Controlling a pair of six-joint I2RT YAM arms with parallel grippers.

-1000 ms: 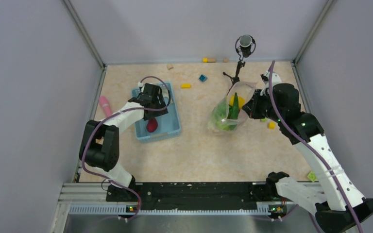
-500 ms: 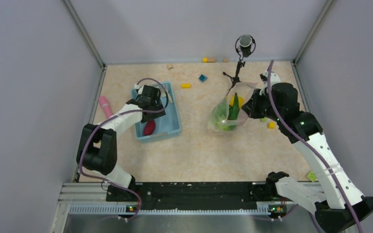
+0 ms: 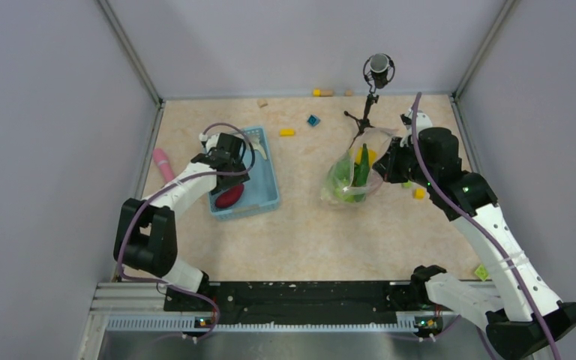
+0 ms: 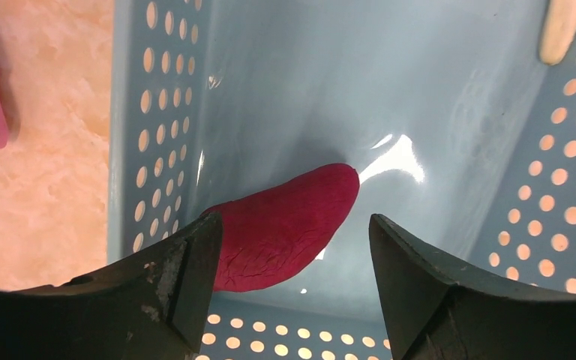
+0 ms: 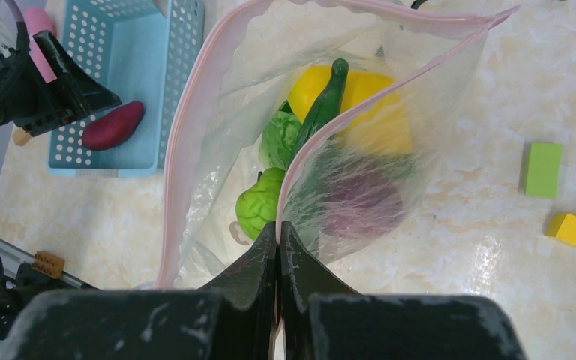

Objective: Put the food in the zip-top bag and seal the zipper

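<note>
The table [image 3: 307, 232] lay under everything, and on its right half the zip-top bag [image 5: 217, 150] stood with its mouth gaping wide. My right gripper [image 5: 279, 240] had its fingers pressed tight together on the near lip of that mouth, pinching the plastic where the pink zipper [image 5: 186, 120] ran along the edge, so the bag hung directly from my fingertips. To the left, well apart from the bag, was the light blue basket [image 3: 266, 196], and my left gripper [image 4: 294, 240] was down inside it with its jaws spread wide and nothing between them gripped. The red-purple piece [image 5: 112, 125] rested on the basket floor just below and between those open fingers, nearer the left one; I could not tell whether that finger touched it. Inside the bag were the yellow citrus [image 5: 375, 112], the lettuce [image 5: 279, 139], the cucumber [image 5: 322, 101] leaning upright, and the green bell pepper closest to my right fingertips
</note>
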